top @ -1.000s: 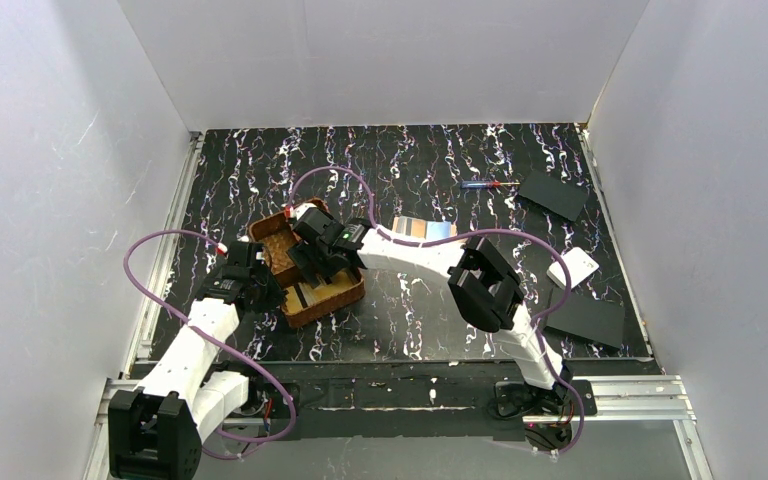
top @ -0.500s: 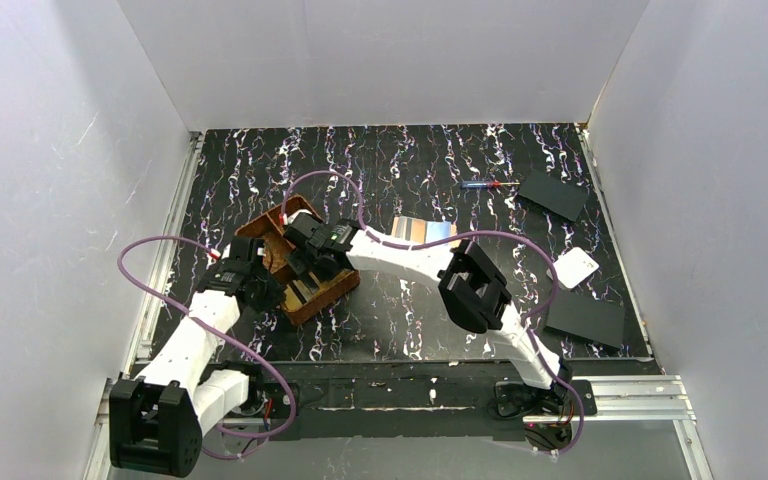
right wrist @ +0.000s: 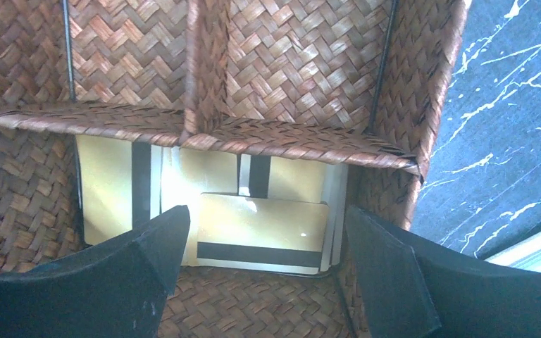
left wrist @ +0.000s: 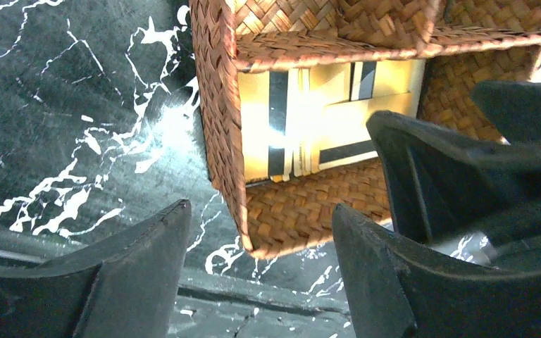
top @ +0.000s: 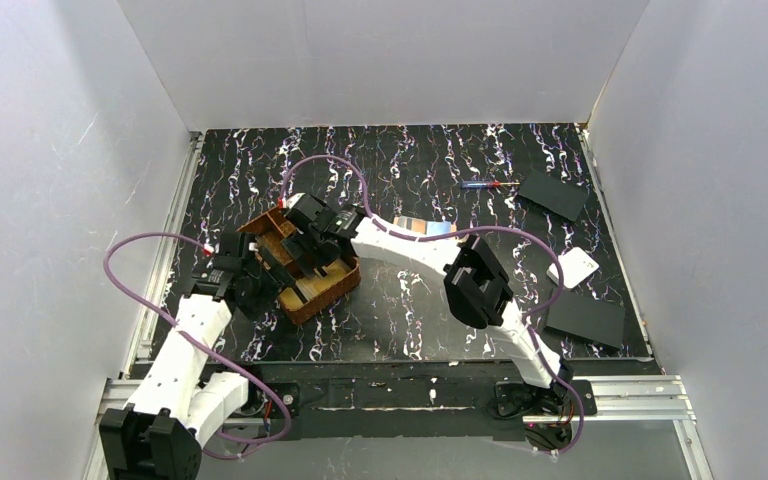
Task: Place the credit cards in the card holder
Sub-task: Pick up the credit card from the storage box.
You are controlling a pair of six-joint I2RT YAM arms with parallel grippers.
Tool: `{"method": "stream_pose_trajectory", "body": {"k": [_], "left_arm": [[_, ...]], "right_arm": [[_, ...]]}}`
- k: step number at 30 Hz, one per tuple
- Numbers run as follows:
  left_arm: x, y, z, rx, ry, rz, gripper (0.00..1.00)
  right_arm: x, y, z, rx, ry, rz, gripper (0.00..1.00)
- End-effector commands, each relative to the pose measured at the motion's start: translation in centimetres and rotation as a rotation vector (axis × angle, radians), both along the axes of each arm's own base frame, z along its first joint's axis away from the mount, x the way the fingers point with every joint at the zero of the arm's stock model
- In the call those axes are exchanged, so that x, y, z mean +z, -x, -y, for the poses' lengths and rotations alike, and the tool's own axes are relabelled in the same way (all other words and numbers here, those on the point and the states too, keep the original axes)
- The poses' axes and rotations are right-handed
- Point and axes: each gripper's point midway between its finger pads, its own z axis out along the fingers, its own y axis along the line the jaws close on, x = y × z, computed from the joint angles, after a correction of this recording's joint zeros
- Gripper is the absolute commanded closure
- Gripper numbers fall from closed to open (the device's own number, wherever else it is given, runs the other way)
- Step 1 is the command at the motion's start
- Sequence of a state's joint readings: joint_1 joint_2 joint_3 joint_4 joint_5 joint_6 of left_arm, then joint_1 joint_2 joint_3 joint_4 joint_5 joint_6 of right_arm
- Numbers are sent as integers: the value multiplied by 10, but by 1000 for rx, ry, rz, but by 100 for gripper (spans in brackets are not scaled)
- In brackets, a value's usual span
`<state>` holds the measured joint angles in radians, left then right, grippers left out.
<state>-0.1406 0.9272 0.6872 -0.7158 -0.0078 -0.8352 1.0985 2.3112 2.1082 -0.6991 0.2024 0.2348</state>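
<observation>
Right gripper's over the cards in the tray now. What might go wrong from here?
The gold credit cards lie overlapped and flat, so the open right gripper may grab several or slip off. The left gripper stands open at a corner of the woven tray, so it may slide. Both grippers work close together and might collide.

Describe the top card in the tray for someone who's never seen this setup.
On the black marbled table, find the brown woven tray left of centre. In its compartment of gold cards, the top card is the only one whose black stripe runs crosswise to the others' stripes.
</observation>
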Motion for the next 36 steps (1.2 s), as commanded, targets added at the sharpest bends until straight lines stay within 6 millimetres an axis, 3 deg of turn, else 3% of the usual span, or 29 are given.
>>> {"method": "stream_pose_trajectory", "body": {"k": [1, 2, 6, 13, 17, 21, 27, 32, 35, 36], "left_arm": [[22, 17, -8, 35, -24, -63, 27], [27, 19, -10, 42, -27, -83, 26], [46, 24, -19, 59, -44, -167, 5], [83, 23, -34, 123, -47, -111, 2], [99, 18, -33, 94, -46, -46, 2], [106, 14, -34, 63, -62, -19, 2], [105, 13, -39, 88, -55, -22, 2], [100, 12, -36, 81, -40, -32, 2], [88, 16, -28, 105, 22, -84, 6], [82, 17, -23, 128, 54, -109, 13]], "right_arm": [[-8, -1, -4, 11, -2, -7, 9], [-11, -1, -3, 10, 2, -9, 9], [-17, 0, -3, 10, 8, -16, 9], [-37, 3, 3, 4, 49, -37, 8], [-41, 7, 4, 15, 47, -51, 2], [-44, 0, 12, -10, 78, -16, 2], [-32, 1, 1, 25, 41, -20, 4], [8, 19, -25, 57, -163, -98, 6], [23, 32, -38, 71, -288, -186, 9], [21, 37, -40, 79, -300, -224, 10]]}}
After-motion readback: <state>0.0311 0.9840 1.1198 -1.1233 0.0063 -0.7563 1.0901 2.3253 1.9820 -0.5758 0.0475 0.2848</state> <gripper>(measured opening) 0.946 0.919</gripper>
